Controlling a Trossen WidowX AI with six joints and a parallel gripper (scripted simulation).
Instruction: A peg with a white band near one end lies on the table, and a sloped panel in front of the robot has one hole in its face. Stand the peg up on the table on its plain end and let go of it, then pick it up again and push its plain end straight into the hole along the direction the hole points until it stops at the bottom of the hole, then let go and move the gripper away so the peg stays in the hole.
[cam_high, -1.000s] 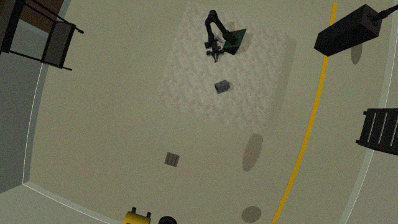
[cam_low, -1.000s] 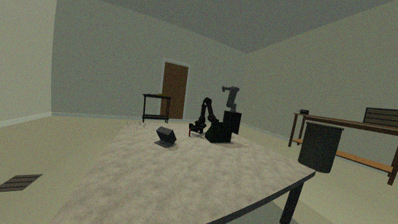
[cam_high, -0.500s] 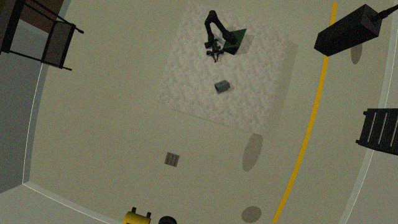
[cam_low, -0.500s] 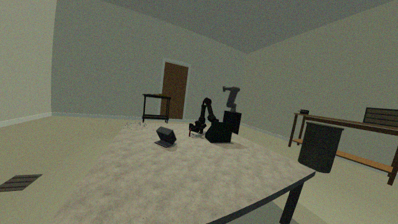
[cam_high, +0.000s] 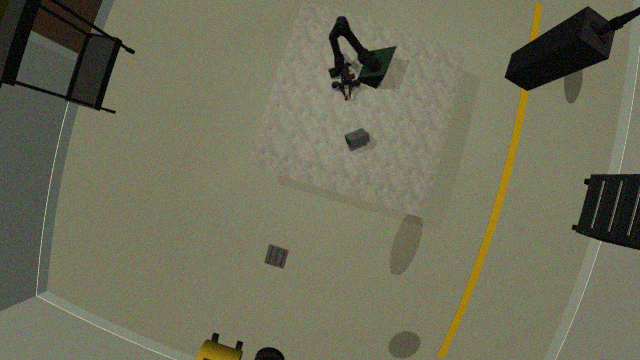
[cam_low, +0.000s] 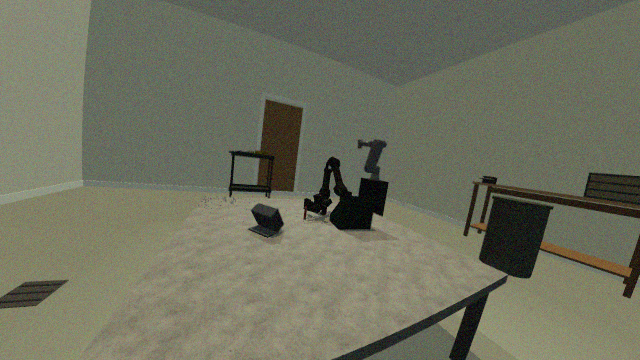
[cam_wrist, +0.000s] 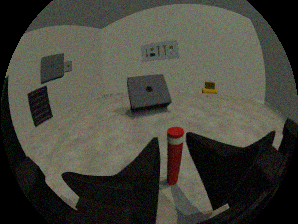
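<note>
The red peg (cam_high: 346, 95) (cam_low: 304, 213) (cam_wrist: 174, 159) stands upright on the speckled table (cam_high: 305, 160) (cam_low: 280, 285), its white band at the top. My gripper (cam_high: 346, 90) (cam_low: 310, 205) (cam_wrist: 172, 139) is low over the table with one finger on each side of the peg. The fingers are open, with a small gap to the peg on both sides. The sloped grey panel (cam_high: 357, 139) (cam_low: 266, 218) (cam_wrist: 149, 92) sits farther out on the table ahead of the gripper. Its hole (cam_wrist: 150, 87) shows as a small dark dot in its face.
The arm's dark base block (cam_high: 377, 65) (cam_low: 356, 210) stands behind the gripper. A black bin (cam_low: 515, 242) stands off the table's right side, a wooden bench (cam_low: 560, 200) lies beyond it, and a black cart (cam_low: 250, 172) stands by the door.
</note>
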